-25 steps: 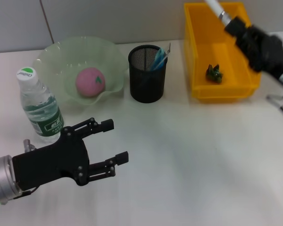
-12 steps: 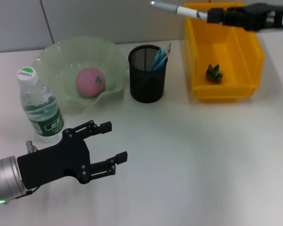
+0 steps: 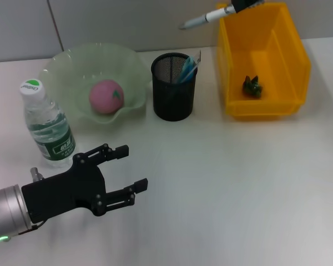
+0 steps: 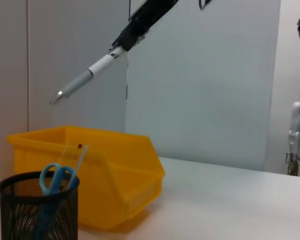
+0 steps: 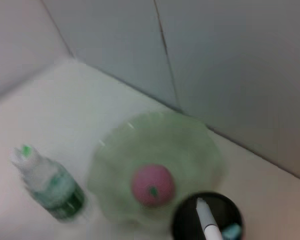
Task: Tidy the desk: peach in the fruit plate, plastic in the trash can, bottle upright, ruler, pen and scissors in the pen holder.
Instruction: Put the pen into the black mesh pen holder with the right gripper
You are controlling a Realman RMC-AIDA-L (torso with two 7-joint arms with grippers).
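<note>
Pen (image 3: 202,20) held aloft by the right gripper (image 3: 241,5), clamped on it, at one o'clock of the pen holder (image 3: 172,87); left gripper (image 3: 122,176) hovers, fingers apart.

1. Left tool (image 3: 127,167), fingers spread, hovers over the counter (image 3: 238,188) at 7 o'clock.
2. Pen (image 3: 206,18) hangs tilted at 12 o'clock above the pen holder (image 3: 172,87).
3. Peach (image 3: 106,96) lies in the fruit plate (image 3: 61,75); bottle (image 3: 46,125) stands upright at 9 o'clock.

Peach (image 3: 105,96): pink, green leaf mark. Fruit plate (image 3: 61,66): translucent pale green. Bottle (image 3: 46,126): clear, white cap with green print, green label. Pen holder (image 3: 172,88): black mesh; scissors (image 4: 56,176) blue-handled. Trash can (image 3: 288,52): yellow; scrap (image 3: 252,86) inside dark green, possibly plastic. Pen (image 3: 205,18): white and grey. Table (image 3: 233,183): white.
</note>
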